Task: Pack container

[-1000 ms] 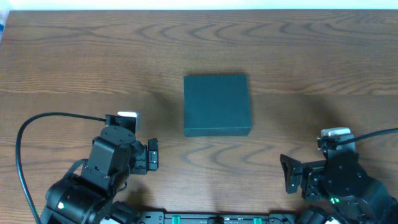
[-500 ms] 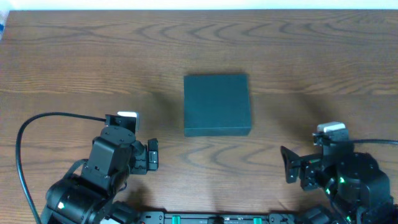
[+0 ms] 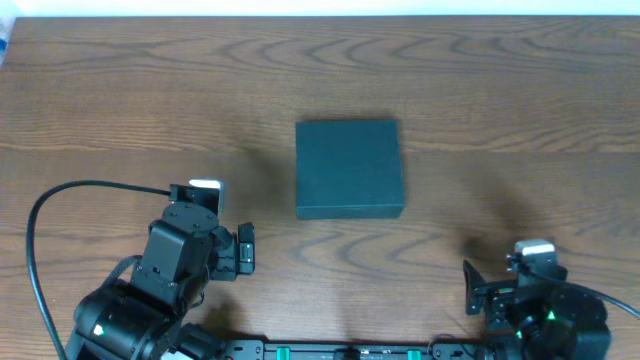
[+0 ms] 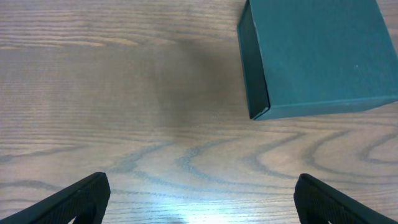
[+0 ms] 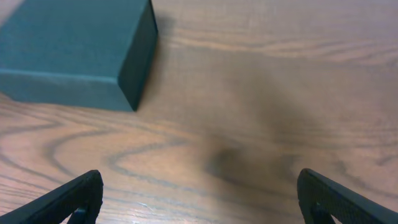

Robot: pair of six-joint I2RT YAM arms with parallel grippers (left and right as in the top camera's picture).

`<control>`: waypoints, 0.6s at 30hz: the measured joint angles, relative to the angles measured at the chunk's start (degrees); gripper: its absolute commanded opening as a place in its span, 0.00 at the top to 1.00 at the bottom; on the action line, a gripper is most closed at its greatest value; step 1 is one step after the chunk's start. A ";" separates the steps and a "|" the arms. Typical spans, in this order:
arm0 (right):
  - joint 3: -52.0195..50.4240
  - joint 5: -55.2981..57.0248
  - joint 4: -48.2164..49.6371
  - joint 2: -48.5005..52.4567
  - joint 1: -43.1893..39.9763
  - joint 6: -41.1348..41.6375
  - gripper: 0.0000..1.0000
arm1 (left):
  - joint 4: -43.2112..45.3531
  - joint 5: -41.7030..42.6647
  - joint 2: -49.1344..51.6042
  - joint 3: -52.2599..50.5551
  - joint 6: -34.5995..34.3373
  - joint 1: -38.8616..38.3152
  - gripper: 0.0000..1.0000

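The container (image 3: 349,168) is a dark teal square box, lid shut, in the middle of the wooden table. It also shows at the top right of the left wrist view (image 4: 317,56) and the top left of the right wrist view (image 5: 74,53). My left gripper (image 3: 245,250) is open and empty, near the front edge, left of and nearer than the box; its fingertips (image 4: 199,199) frame bare wood. My right gripper (image 3: 472,290) is open and empty at the front right, its fingertips (image 5: 202,199) over bare wood. No snack packets are in view.
The wooden table (image 3: 120,100) carries only the box. A black cable (image 3: 60,200) loops by the left arm. A white strip (image 3: 320,8) runs beyond the far edge.
My right arm has drawn back toward the front edge, away from the box. The left arm and the box have not moved.
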 measured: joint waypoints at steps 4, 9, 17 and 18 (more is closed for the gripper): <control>-4.85 -0.63 1.20 -1.90 -0.94 -0.39 0.01 | 0.02 0.00 0.00 0.00 0.02 0.00 0.04; -10.51 -1.01 1.57 -3.69 -1.31 -0.61 0.01 | 0.02 0.02 0.00 0.00 0.00 0.00 0.04; -12.66 -1.66 2.21 -5.20 -2.75 -0.63 0.01 | 0.00 0.00 0.00 0.00 0.00 0.00 0.04; -12.66 -1.66 2.21 -5.20 -2.82 -0.63 0.01 | 0.00 0.00 0.00 0.00 0.00 0.00 0.04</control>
